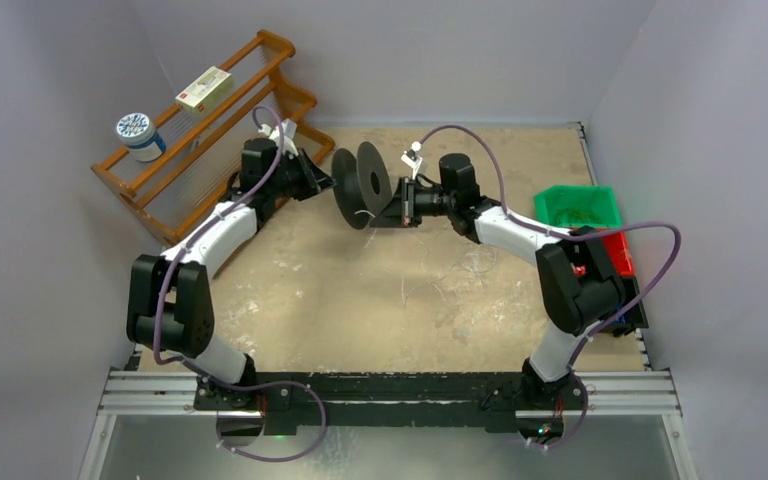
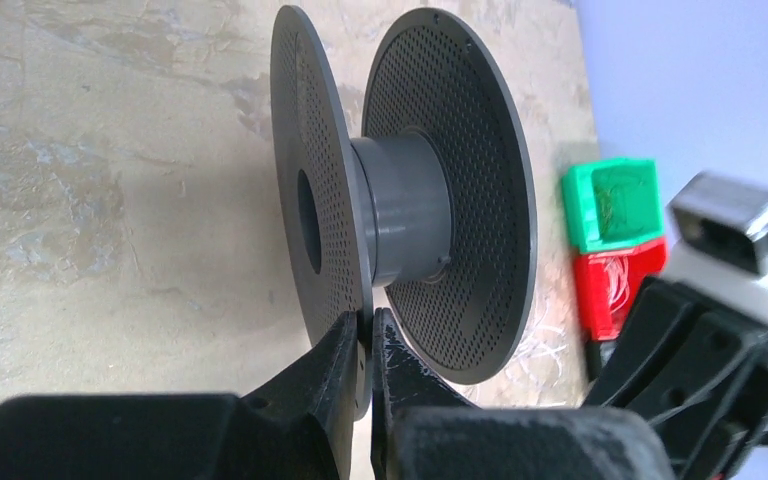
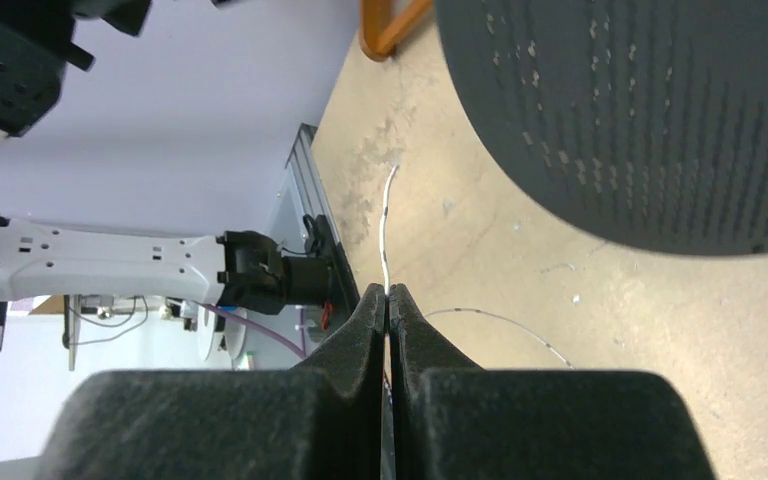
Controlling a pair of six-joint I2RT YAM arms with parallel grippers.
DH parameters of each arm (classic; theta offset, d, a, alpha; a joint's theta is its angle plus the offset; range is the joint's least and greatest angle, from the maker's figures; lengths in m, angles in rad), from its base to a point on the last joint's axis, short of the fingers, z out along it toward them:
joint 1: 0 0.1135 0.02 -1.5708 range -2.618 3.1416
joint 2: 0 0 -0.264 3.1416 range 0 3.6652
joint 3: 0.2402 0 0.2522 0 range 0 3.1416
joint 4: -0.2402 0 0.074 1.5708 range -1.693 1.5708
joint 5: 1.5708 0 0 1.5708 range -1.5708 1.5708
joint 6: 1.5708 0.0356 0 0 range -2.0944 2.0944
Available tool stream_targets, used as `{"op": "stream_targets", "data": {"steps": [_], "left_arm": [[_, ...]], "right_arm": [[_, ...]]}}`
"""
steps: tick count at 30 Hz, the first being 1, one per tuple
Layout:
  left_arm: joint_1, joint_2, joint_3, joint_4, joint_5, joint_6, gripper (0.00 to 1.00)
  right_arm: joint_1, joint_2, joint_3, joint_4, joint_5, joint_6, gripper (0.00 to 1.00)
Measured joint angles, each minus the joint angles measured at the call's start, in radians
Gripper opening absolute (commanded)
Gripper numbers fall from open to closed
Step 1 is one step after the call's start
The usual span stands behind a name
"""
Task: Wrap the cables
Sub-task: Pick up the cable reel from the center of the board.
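Spool [image 1: 362, 185]: dark grey, two perforated flanges on a plain hub, standing on edge at the far middle of the table [image 1: 360, 320], between the two grippers; whether it touches the table cannot be told. Left gripper [image 2: 368, 335]: reaches in from the left, jaws drawn almost together and pinching the rim of the flange on its side, one finger on each face. Right gripper [image 3: 388, 300]: just right of the spool, jaws pressed together with a cable [image 3: 384, 230] nipped at the very tips. Cable: thread-thin and white; it runs a short way straight out from the fingertips, and its free end lies beside the right flange, apart from it in the wrist view. Second strand [image 3: 500, 322]: pale, curving away from just beside the right fingers across the bare table. Green bin [image 1: 577, 205] and red bin [image 1: 620, 255]: at the right edge, well apart from the spool, red nearer; whitish strands show in the red one. Rack [image 1: 210, 130]: wooden, far left corner, behind the left arm
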Motion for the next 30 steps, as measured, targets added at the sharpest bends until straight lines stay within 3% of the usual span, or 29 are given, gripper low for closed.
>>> {"op": "stream_targets", "data": {"steps": [18, 30], "left_arm": [[0.051, 0.013, -0.217, 0.457, 0.101, -0.305, 0.0], [0.075, 0.011, -0.257, 0.555, 0.108, -0.366, 0.0]], "right_arm": [[0.001, 0.042, -0.118, 0.182, 0.037, 0.196, 0.0], [0.001, 0.056, -0.148, 0.173, 0.089, 0.219, 0.0]]}}
